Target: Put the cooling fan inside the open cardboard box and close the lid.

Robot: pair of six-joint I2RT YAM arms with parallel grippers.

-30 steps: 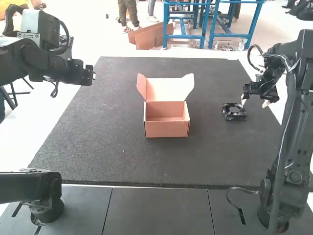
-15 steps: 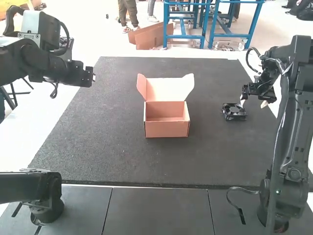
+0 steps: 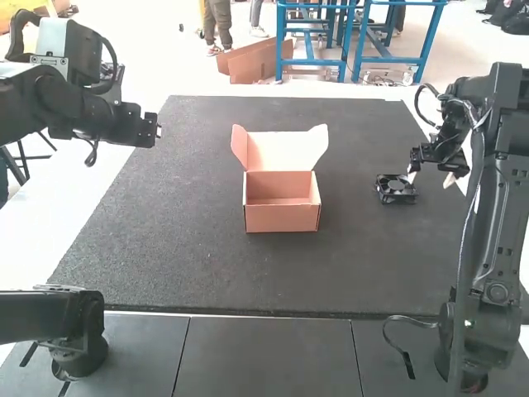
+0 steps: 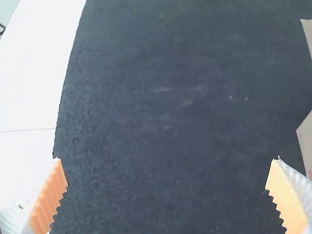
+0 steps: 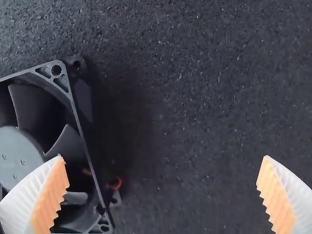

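Observation:
A small black cooling fan (image 3: 396, 188) lies flat on the dark mat, right of the brown cardboard box (image 3: 281, 201), whose lid stands up at the back. My right gripper (image 3: 431, 164) hangs open just above and right of the fan. In the right wrist view (image 5: 161, 195) one orange-padded finger (image 5: 46, 195) overlaps the fan (image 5: 44, 141) and the other is over bare mat. My left gripper (image 3: 157, 128) is held high over the mat's far left, open, with nothing between its pads (image 4: 161, 204).
The dark mat (image 3: 165, 231) covers most of the table, with white table surface (image 3: 50, 215) to its left. A corner of the box (image 4: 306, 131) shows in the left wrist view. Open mat lies between box and fan.
The right arm has shifted slightly, its gripper edging a little down near the fan. The left arm, box and fan have not moved.

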